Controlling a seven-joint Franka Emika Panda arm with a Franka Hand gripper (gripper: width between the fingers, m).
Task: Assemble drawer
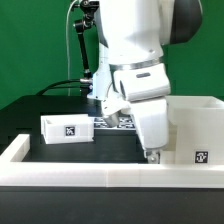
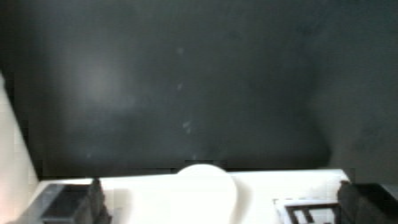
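The large white hollow casing [image 1: 196, 128] stands at the exterior view's right, with a tag on its front. One small white tray [image 1: 68, 128] with a tag lies on the black table at the exterior view's left. My gripper [image 1: 150, 151] hangs low beside the casing, near the front border wall. In the wrist view my gripper [image 2: 217, 192] is open wide, and its dark fingers [image 2: 71, 205] stand either side of a white knobbed tray [image 2: 267, 195] that carries a tag. The rounded knob [image 2: 205, 185] sits between the jaws. In the exterior view my arm hides this tray.
The low white border wall [image 1: 60, 172] runs along the front and the exterior view's left. The marker board [image 1: 112, 123] lies behind my arm. A black camera stand with cables [image 1: 84, 50] rises at the back. Dark table [image 2: 178, 90] stretches beyond the knobbed tray.
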